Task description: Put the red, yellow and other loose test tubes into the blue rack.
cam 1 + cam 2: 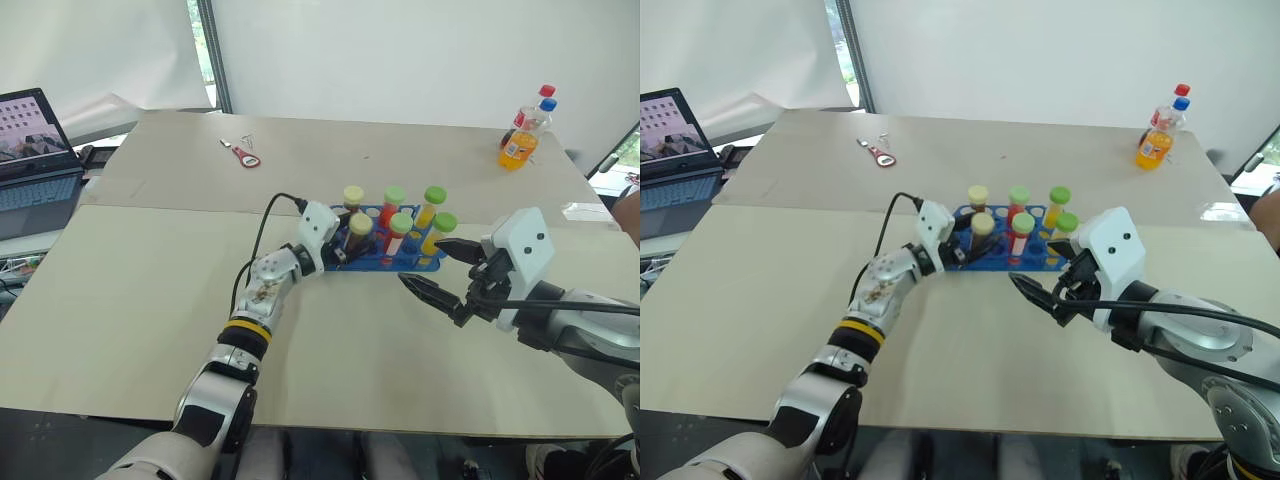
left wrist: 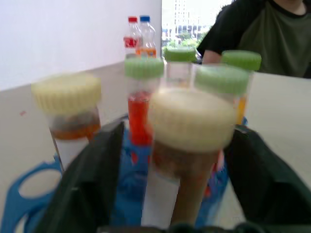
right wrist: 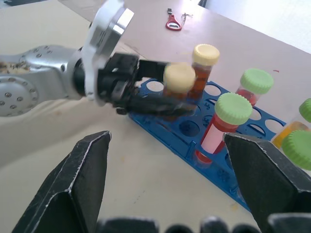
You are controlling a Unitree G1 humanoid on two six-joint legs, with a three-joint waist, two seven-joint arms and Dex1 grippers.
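- Right gripper (image 1: 432, 270) hangs near the blue rack (image 1: 385, 255), fingers spread wide, grasping nothing.
- Left gripper (image 3: 155, 87) sits at the rack's end, its fingers parted on either side of a brown tube (image 2: 187, 160) standing in a hole.
- The left wrist view shows a person (image 2: 262, 29) behind the table (image 1: 150, 300); head views show a laptop (image 1: 35, 150).

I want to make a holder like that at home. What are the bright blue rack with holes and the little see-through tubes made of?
The bright blue rack looks like moulded plastic: even colour, slightly glossy, thin flat plate with round holes. The see-through tubes seem clear plastic, though glass can't be ruled out; their ridged green and pale-yellow caps look plastic too.
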